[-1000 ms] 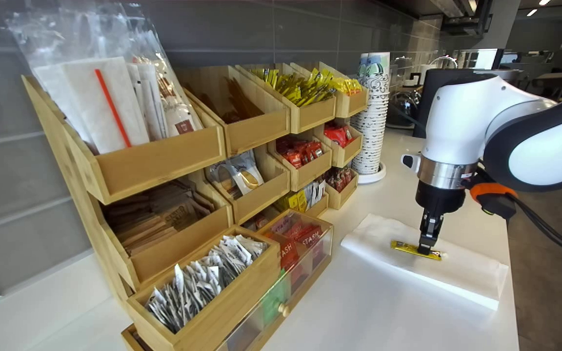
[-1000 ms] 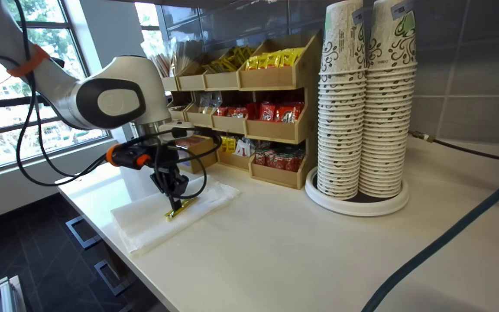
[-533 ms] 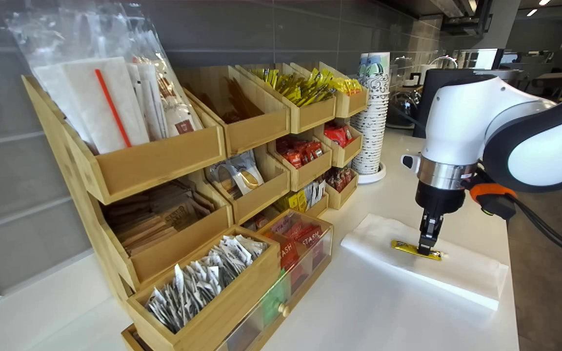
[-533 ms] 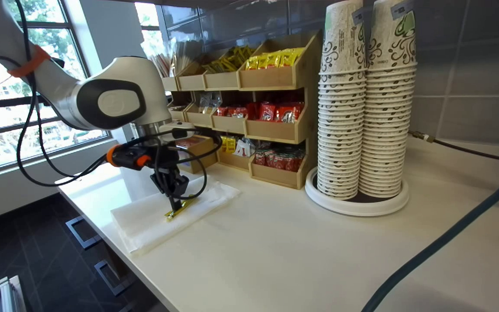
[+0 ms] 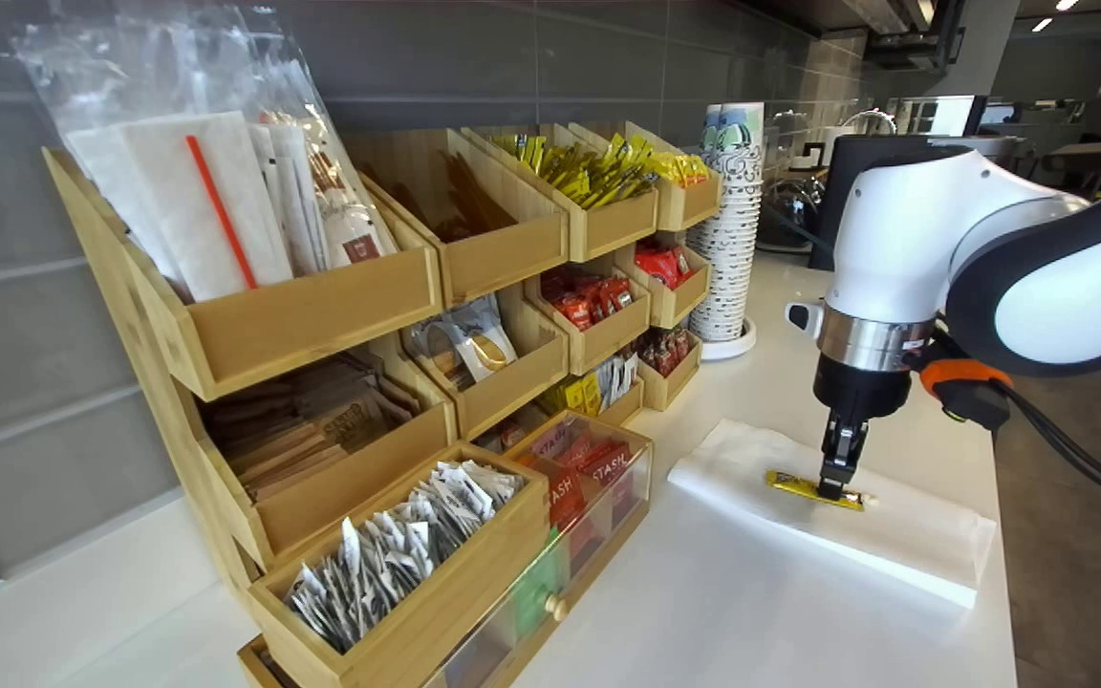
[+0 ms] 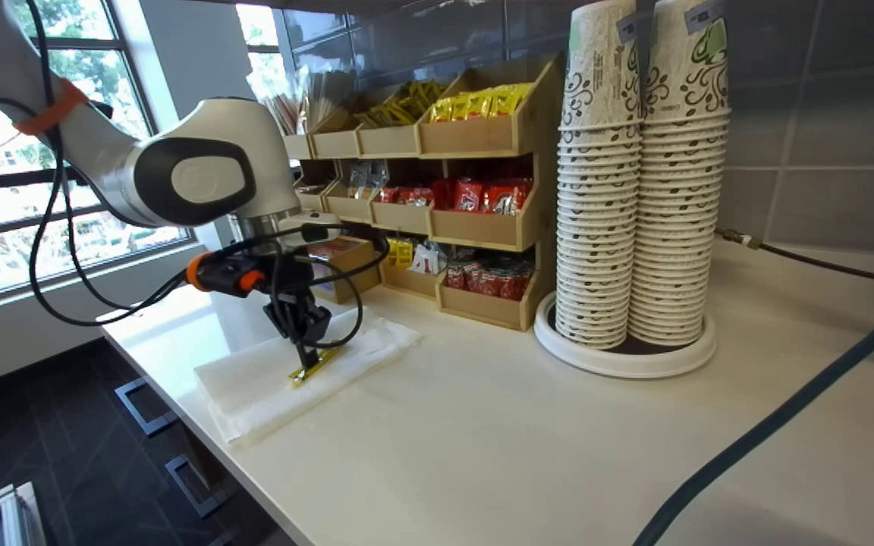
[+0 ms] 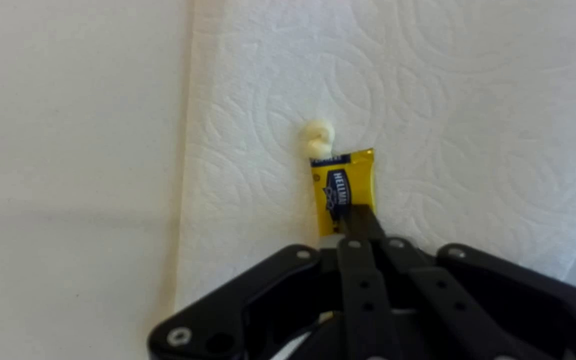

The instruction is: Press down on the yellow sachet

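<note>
In an exterior view, your gripper [image 5: 831, 492] points downward with its fingers [image 5: 839, 470] clenched together, and their tips touch the yellow sachet [image 5: 794, 484] from above. The sachet lies flat on a folded white paper towel [image 5: 914, 526], which rests on the white counter [image 5: 694, 592]. Toward the wall you have a tiered wooden organizer [image 5: 321, 320] filled with packets, and at its foot a wooden box [image 5: 474, 573] packed with slim white ones. In an exterior view the white arm [image 6: 270, 159] slopes down from the upper left, with black cables [image 6: 77, 324] looping past the gripper; you can see a yellow end of the sachet to each side of the fingertips. Two stacks of paper cups [image 6: 596, 227] stand in a round white tray [image 6: 627, 369], well apart from the towel, and a thick blue-green hose [image 6: 782, 416] crosses the near corner. In the wrist view your gripper enters at the bottom, its two fingers pressed side by side — the tips cover the lower part of the sachet, so the label breaks off after "HELLMA". A small, pale, creamy blob [image 7: 319, 140] sits on the towel at the sachet's far end — touching its left corner.
</note>
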Tool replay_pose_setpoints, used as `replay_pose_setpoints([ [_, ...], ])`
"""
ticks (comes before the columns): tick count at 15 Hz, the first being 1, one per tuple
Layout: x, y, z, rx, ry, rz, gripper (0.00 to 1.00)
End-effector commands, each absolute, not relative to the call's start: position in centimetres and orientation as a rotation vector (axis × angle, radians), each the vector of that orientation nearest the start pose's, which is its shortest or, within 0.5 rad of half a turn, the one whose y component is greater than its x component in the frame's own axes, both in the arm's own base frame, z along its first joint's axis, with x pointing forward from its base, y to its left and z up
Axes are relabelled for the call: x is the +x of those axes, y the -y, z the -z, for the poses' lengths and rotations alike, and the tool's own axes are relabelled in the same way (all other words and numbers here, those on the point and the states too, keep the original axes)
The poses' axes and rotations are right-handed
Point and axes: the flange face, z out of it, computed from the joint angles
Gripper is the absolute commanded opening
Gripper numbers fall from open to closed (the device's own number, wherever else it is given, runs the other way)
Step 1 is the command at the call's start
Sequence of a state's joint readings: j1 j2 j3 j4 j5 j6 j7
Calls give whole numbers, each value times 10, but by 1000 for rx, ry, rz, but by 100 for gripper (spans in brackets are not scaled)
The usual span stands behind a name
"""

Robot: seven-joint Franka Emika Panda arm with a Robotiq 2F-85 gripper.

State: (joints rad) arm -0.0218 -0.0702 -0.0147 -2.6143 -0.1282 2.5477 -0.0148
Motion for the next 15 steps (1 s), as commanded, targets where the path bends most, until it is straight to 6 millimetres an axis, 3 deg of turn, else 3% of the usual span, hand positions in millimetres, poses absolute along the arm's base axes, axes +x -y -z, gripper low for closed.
replay_pose_setpoints([
  [1,430,14,-285,-3220,147,28,0],
  [7,429,12,-300,-3232,153,48,0],
  [8,429,12,-302,-3232,151,49,26],
  [10,428,13,-306,-3231,146,52,32],
  [15,423,14,-316,-3234,137,30,66],
])
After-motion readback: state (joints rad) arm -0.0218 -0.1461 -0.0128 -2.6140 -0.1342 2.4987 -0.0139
